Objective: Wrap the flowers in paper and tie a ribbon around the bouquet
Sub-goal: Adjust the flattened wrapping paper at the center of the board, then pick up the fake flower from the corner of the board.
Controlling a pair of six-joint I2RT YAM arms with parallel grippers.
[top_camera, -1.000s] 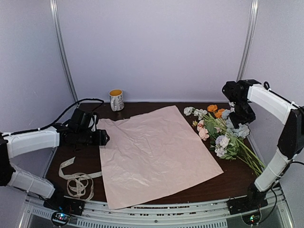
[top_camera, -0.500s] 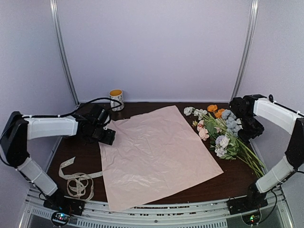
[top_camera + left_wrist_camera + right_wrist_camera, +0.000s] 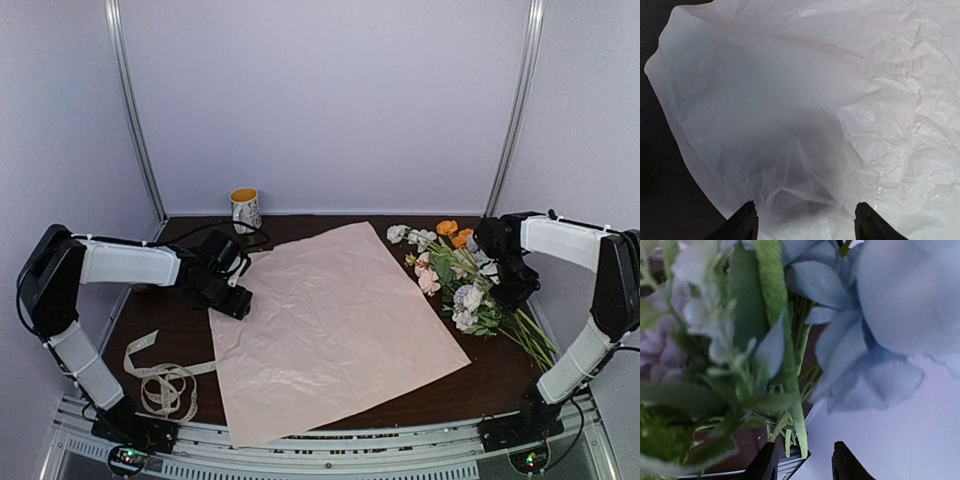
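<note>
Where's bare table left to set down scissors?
Bare table: the back strip between the mug and the paper, and the near right corner between the paper and the flowers. The ribbon crowds the near left.

pale lilac walls (image 3: 320, 100) and metal posts (image 3: 134, 110) enclose a dark table (image 3: 500, 377).

**Top external:** a fixed camera above and behind both arm bases looks down and forward over the whole bench (image 3: 180, 335).

**Left wrist:** this camera sits behind the left gripper (image 3: 805, 222) and looks past its fingertips. It is very close to the paper (image 3: 865, 100) ahead of them.

**Right wrist:** this camera sits behind the right gripper (image 3: 805, 462), so near the flowers (image 3: 890, 300) ahead that the blooms blur.

The top view shares the paper and the flowers with the wrist views.
</note>
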